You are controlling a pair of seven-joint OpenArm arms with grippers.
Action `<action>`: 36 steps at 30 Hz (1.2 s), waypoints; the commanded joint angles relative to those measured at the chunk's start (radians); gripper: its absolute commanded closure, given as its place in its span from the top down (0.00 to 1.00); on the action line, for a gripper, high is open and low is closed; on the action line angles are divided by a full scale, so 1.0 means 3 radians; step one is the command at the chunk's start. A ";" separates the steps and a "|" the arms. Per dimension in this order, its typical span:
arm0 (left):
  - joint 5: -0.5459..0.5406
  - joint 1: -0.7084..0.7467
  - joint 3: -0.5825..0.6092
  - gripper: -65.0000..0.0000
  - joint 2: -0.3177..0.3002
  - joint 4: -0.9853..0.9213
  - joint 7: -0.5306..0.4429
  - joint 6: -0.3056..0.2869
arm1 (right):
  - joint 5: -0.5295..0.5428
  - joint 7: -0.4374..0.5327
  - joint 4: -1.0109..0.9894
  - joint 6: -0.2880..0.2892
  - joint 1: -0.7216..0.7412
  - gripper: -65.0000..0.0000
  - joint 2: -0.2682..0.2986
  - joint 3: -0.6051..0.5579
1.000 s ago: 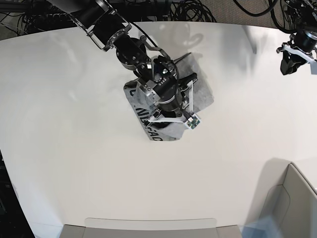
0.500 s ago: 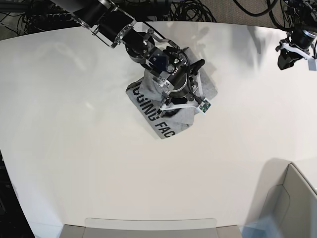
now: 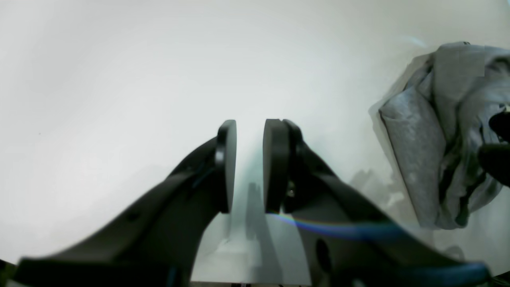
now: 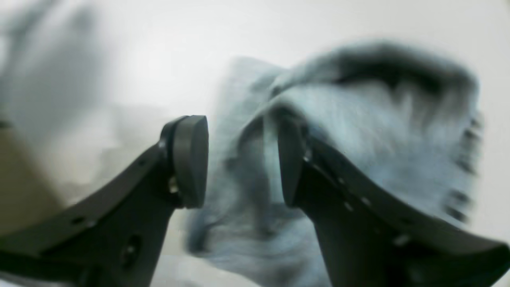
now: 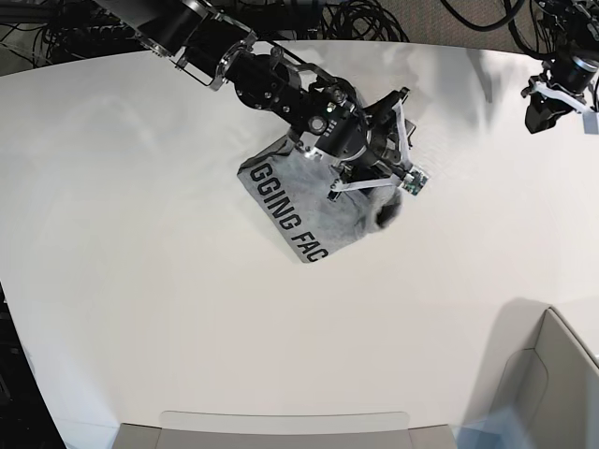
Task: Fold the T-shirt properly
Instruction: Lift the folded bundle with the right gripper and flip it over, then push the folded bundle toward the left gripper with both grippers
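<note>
The heather-grey T-shirt [image 5: 309, 201] lies folded into a small bundle on the white table [image 5: 168, 309], black lettering facing up. My right gripper [image 5: 386, 208] is at the bundle's right edge. In the blurred right wrist view its jaws stand apart [image 4: 243, 159], with grey cloth [image 4: 358, 131] between them and lying over the right finger [image 4: 291, 159]. My left gripper [image 5: 547, 103] hovers far off at the table's back right corner. In the left wrist view its jaws [image 3: 249, 163] are nearly together and empty, with the shirt [image 3: 434, 131] at the right edge.
Black cables [image 5: 374, 19] lie behind the table's far edge. A grey bin [image 5: 552, 374] stands at the front right corner. A grey tray rim [image 5: 281, 426] runs along the front edge.
My right arm has swung to the right across the shirt, uncovering more of the lettering. The shirt's right edge has shifted with it. The left arm has stayed in place.
</note>
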 commanded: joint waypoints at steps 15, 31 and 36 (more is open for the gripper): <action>-0.0090 -0.0025 0.0019 0.18 -0.0044 0.0062 -0.0076 -0.0007 | -0.0124 0.0267 0.0338 -0.0002 0.0067 0.29 0.0298 0.0783; 0.0074 -0.0347 0.1881 0.00 -0.0049 0.0722 -0.0199 -0.0007 | -0.0124 0.0267 -0.0076 -0.0002 -0.0091 0.01 0.0906 0.1796; 0.0560 -0.0342 0.2674 0.00 -0.0059 0.0742 -0.0214 -0.0007 | -0.0124 0.0277 -0.0321 -0.0002 -0.0086 0.01 0.0916 0.1806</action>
